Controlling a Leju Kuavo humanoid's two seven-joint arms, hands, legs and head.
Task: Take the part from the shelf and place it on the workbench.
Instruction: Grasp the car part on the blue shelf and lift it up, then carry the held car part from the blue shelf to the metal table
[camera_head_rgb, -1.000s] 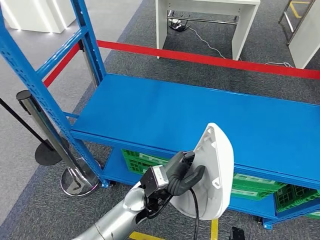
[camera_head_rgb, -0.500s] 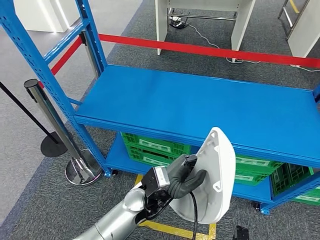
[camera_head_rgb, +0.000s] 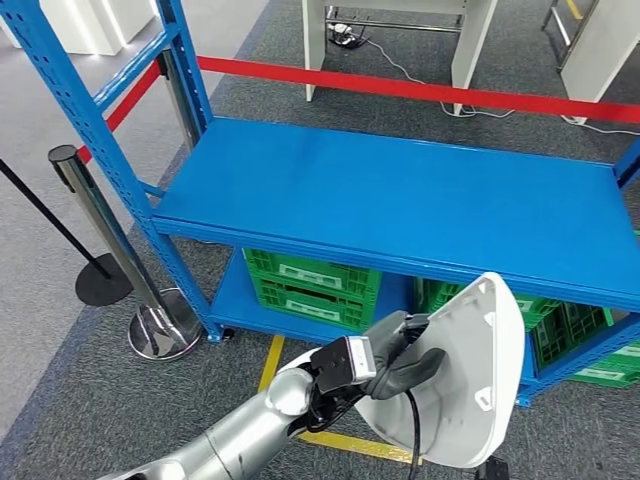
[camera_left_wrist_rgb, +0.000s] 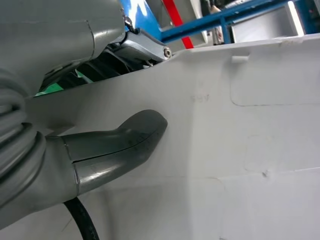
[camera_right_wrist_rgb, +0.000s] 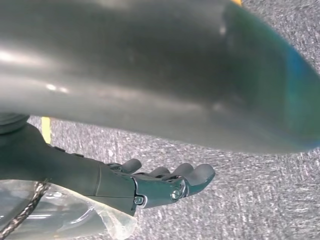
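The part (camera_head_rgb: 472, 385) is a large white curved plastic shell, held upright in front of the blue shelf (camera_head_rgb: 392, 200). My left hand (camera_head_rgb: 396, 362) grips its near edge, dark fingers wrapped around the rim. In the left wrist view the grey thumb (camera_left_wrist_rgb: 120, 145) presses flat against the part's white inner face (camera_left_wrist_rgb: 245, 150). My right hand (camera_right_wrist_rgb: 162, 182) hangs above grey carpet in the right wrist view, fingers stretched out and apart with nothing in them. The shelf's top board is bare.
Green crates (camera_head_rgb: 313, 285) sit on the shelf's lower level. A chrome stanchion (camera_head_rgb: 113, 235) with a red belt stands at the left. A red tape (camera_head_rgb: 415, 90) runs behind the shelf, with a white table (camera_head_rgb: 468, 45) beyond it. A yellow line (camera_head_rgb: 270, 365) marks the carpet.
The whole picture has shifted, so the camera has moved. My left hand keeps its grip on the white part, which now sits lower and further right in the picture.
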